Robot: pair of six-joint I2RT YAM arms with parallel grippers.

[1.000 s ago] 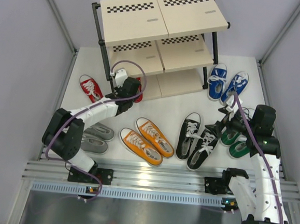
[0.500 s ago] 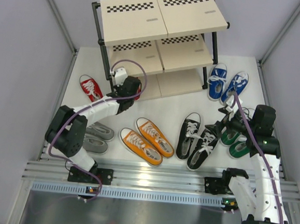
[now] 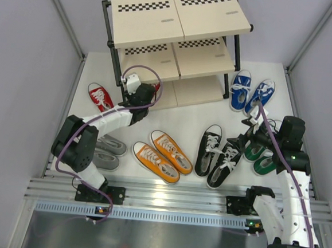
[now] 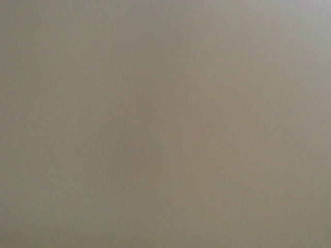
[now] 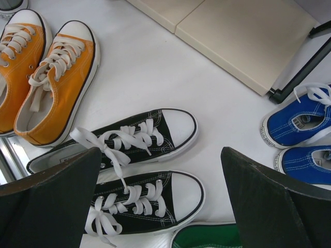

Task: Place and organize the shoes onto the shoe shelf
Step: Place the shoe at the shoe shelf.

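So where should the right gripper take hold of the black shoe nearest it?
Probably across the narrow laced middle of the black shoe, coming down from above: it sits upright on its sole. The open right gripper lines up with its length, so turn the wrist first.

Plain grey walls [image 3: 21, 61] enclose a white tabletop [image 3: 178, 118].

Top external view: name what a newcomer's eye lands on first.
The tall three-tier shoe shelf stands at the far side of the white table. Bright sneakers lie scattered in front of it: an orange pair in the middle, a black pair to its right and a blue pair by the shelf's right end. The left arm reaches to the shelf's bottom tier, past one of two red shoes.
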